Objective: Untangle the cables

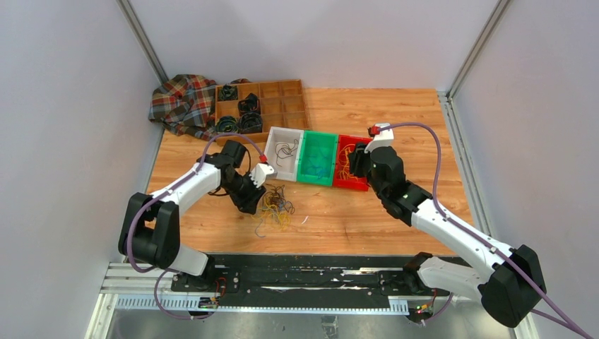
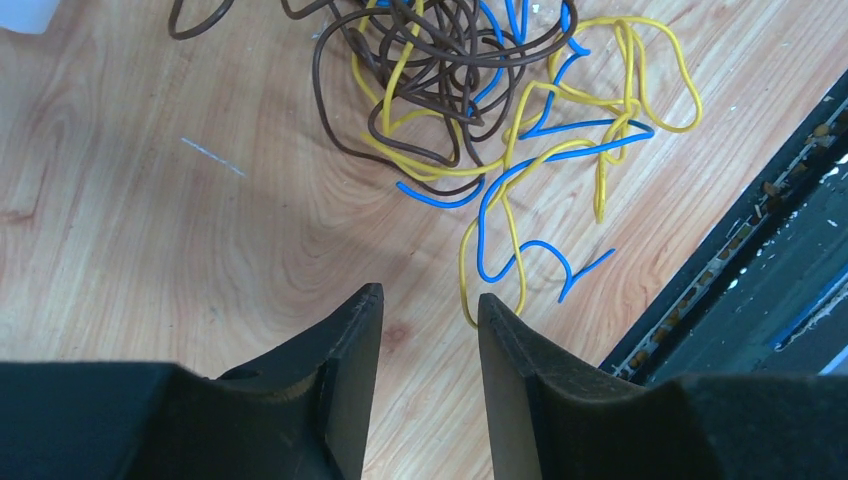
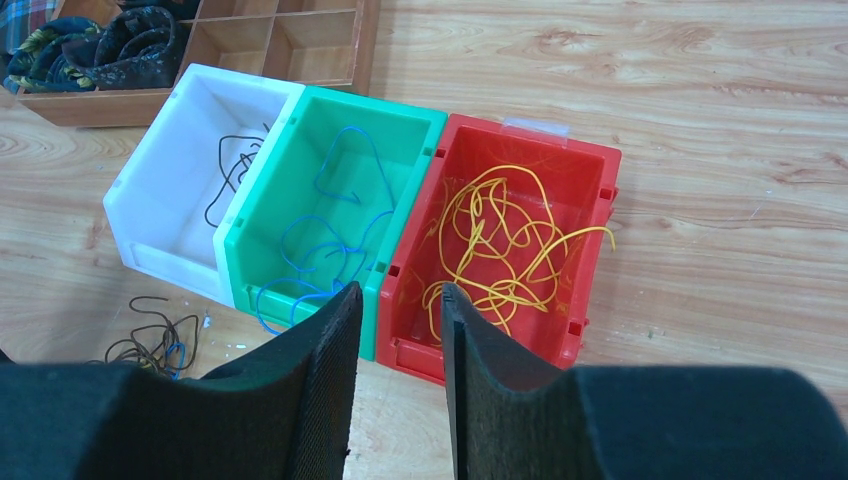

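Top view: the tangled cables [image 1: 274, 206] were seen on the table [image 1: 339, 219], just beside the left gripper [image 1: 253, 201]. Left wrist view: its jaws were held narrowly parted and empty, close to the cables. Right wrist view: the right gripper [image 3: 400, 292] was likewise narrowly parted and empty, near a row of bins [image 3: 370, 98] holding sorted cables.

This is a robotics lab test cell: a wooden worktop [image 1: 395, 113] boxed in by plain pale wall panels [image 1: 70, 106] on aluminium posts [image 1: 145, 42]. A left arm [image 1: 191, 185] and a right arm [image 1: 452, 226] flank the green bin [image 1: 316, 159], both bolted to a black rail [image 1: 311, 279] on the near side of that bin. A wooden compartment tray [image 1: 289, 106] sits behind it.
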Robot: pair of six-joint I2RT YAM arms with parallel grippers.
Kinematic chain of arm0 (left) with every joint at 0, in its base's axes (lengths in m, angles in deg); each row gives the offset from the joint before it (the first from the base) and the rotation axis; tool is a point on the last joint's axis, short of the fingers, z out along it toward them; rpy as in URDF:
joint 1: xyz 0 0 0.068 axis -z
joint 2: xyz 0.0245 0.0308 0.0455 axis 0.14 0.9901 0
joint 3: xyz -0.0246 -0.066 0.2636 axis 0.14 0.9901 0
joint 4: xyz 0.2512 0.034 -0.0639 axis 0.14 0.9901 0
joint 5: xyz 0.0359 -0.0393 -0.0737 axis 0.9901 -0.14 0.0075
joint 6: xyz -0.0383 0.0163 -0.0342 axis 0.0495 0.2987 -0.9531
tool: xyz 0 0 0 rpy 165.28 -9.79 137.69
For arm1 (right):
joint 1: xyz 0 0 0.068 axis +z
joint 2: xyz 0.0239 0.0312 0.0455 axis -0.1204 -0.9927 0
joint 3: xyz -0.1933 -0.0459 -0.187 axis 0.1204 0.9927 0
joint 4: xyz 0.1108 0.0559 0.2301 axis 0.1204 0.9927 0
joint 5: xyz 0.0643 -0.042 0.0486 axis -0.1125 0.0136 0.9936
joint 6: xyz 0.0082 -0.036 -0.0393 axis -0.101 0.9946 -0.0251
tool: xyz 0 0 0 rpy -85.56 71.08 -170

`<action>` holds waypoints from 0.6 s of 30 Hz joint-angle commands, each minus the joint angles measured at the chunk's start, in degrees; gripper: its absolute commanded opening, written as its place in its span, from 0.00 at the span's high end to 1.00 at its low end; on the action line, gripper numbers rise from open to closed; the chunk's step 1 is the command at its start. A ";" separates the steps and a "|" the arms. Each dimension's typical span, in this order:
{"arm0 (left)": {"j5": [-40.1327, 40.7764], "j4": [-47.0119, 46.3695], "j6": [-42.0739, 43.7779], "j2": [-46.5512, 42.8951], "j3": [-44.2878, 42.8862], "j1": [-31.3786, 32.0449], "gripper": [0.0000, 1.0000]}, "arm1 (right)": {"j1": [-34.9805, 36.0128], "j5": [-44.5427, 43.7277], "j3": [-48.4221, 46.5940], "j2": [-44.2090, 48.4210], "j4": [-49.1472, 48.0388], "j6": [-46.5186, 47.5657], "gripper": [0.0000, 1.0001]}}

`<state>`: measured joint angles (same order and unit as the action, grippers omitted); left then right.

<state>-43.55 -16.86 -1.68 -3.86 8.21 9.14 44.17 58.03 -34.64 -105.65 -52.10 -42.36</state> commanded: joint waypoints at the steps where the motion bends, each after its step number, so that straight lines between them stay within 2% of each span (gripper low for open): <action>1: 0.33 0.35 2.01 -1.33 0.29 -0.76 0.56 | 0.89 -0.23 -1.77 0.44 -0.05 0.00 0.65; 3: -0.12 -0.06 1.60 -0.98 0.47 -0.76 0.55 | 0.91 -0.23 -1.81 0.62 0.05 0.01 0.65; 7: -0.89 -0.56 0.74 0.54 0.11 -0.80 0.44 | 0.89 -0.31 -1.87 0.89 0.23 0.22 0.65; 11: 1.74 -1.97 0.94 1.34 0.43 -0.78 0.40 | 0.95 -0.54 -1.87 1.18 0.29 0.31 0.65; 13: 3.07 -2.20 1.45 2.03 0.58 -0.76 0.42 | 0.95 -0.54 -1.88 1.16 0.28 0.28 0.65; 15: 3.32 -2.26 1.38 2.98 0.58 -0.80 0.48 | 0.88 -0.55 -1.88 1.28 0.34 0.21 0.65; 18: 0.87 -1.53 0.67 4.07 0.00 -0.78 0.64 | 0.93 -0.64 -1.99 1.48 0.12 0.20 0.66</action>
<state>-41.36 -18.01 -1.22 -1.22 8.27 8.77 44.17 58.03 -34.64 -105.54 -51.99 -42.36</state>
